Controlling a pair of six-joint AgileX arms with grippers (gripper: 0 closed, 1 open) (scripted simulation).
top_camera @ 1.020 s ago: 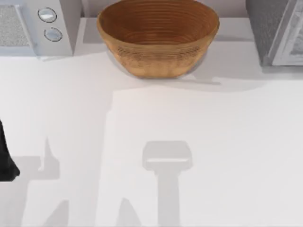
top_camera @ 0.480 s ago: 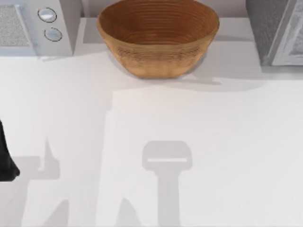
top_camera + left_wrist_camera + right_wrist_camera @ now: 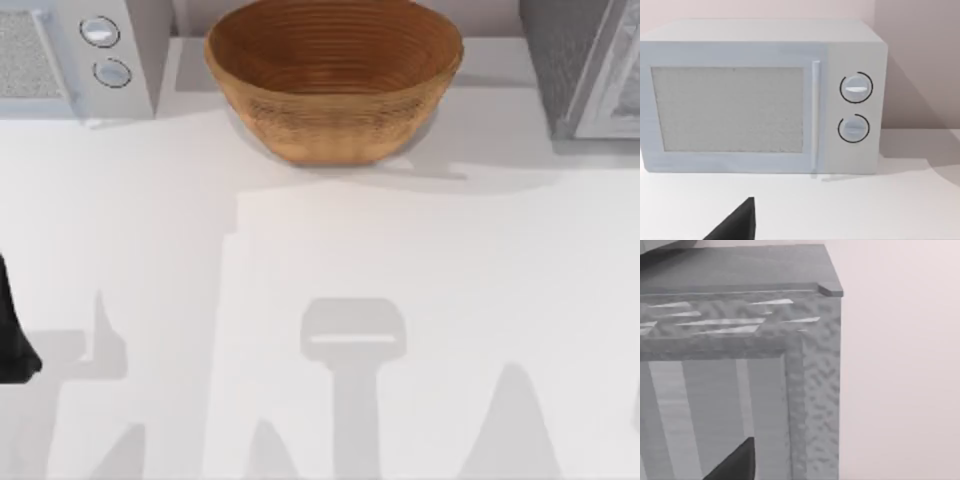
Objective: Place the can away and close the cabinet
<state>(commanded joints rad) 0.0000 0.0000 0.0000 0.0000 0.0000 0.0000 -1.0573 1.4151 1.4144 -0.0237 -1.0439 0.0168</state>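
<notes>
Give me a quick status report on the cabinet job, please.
Left gripper facing white box microwave, table's left. Right gripper facing grey textured cabinet, table's right. Brown woven bowl at back centre, between them.

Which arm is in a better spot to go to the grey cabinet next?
Probably the right. Its wrist view faces the cabinet from close by, and the cabinet stands at the table's right back corner. The left arm is at the left edge, facing the microwave.
</notes>
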